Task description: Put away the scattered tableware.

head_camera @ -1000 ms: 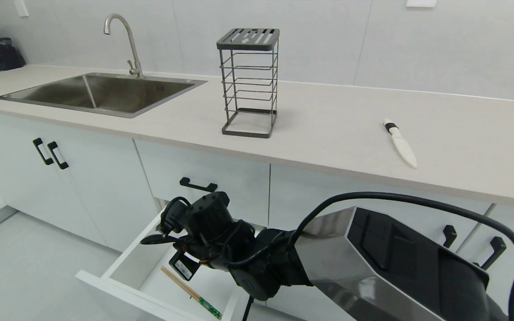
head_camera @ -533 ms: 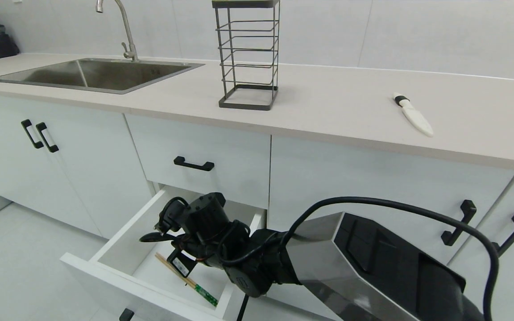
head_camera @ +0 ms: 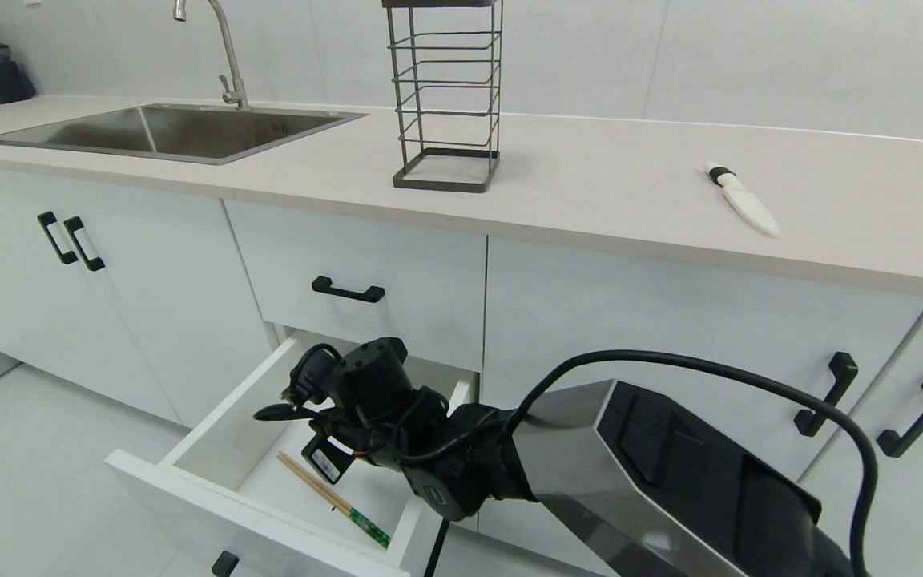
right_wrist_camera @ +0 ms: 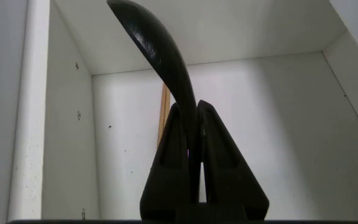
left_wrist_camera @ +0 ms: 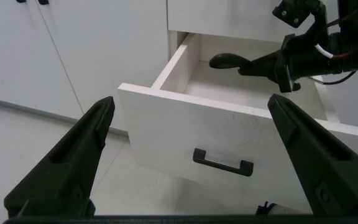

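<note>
A black spoon (head_camera: 272,413) (right_wrist_camera: 157,56) (left_wrist_camera: 229,61) is clamped by its handle in my right gripper (head_camera: 307,409) (right_wrist_camera: 191,109) (left_wrist_camera: 277,62), bowl end sticking out. It hangs just above the inside of the open white drawer (head_camera: 213,417) (left_wrist_camera: 166,106). A pair of wooden chopsticks (head_camera: 333,501) (right_wrist_camera: 165,112) lies on the drawer floor below the spoon. My left gripper (left_wrist_camera: 190,99) stands open in front of the drawer's front panel, holding nothing. A white knife (head_camera: 742,200) with a black band lies on the countertop at the right.
A dark wire rack (head_camera: 447,96) stands mid-counter, with a steel sink (head_camera: 165,128) and tap to its left. Closed cabinet doors and drawers with black handles (head_camera: 348,290) surround the open drawer. The drawer front carries a black handle (left_wrist_camera: 222,163).
The head camera has tilted downward, so the whole picture shifted. Relative to the drawer, my right gripper and the spoon have hardly moved.
</note>
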